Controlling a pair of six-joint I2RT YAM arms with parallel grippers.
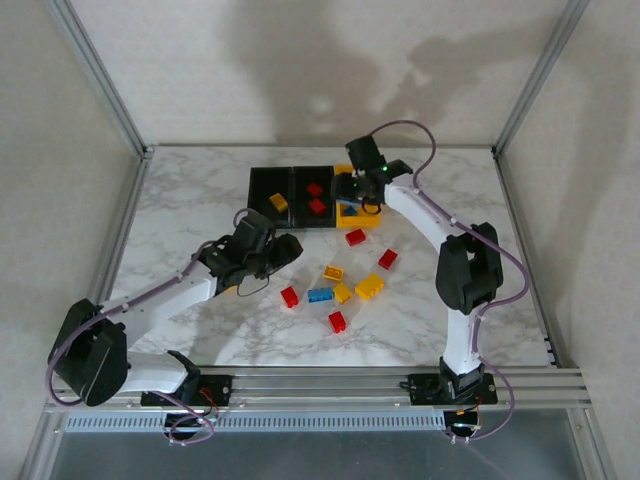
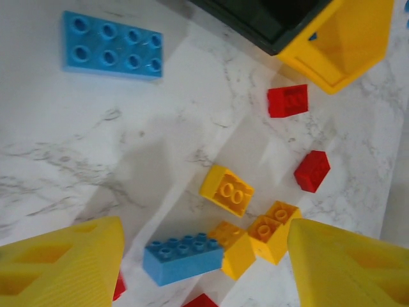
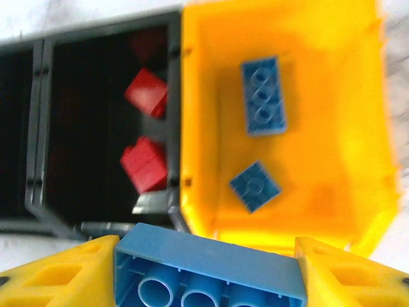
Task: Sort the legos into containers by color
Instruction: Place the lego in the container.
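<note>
My right gripper [image 3: 208, 276] is shut on a blue lego [image 3: 208, 265], studs down, over the near wall of the yellow container [image 3: 332, 192]. Two blue legos [image 3: 262, 96] lie inside that container. The middle black container [image 3: 108, 35] holds two red legos [image 3: 145, 164]. The left black container [image 1: 262, 185] holds a yellow lego [image 1: 278, 202]. My left gripper [image 2: 204, 268] hangs open above loose legos on the table. Between its fingers [image 2: 61, 268] lie a blue lego [image 2: 184, 258] and yellow ones [image 2: 227, 190]. From above, the right gripper [image 1: 352, 190] and left gripper [image 1: 285, 250] show.
Loose red legos [image 1: 355, 237] and yellow ones [image 1: 369, 286] are scattered on the marble table [image 1: 200, 200] in front of the containers. A blue lego [image 2: 112, 45] lies apart from them. Metal frame posts [image 1: 100, 75] stand at the table's back corners.
</note>
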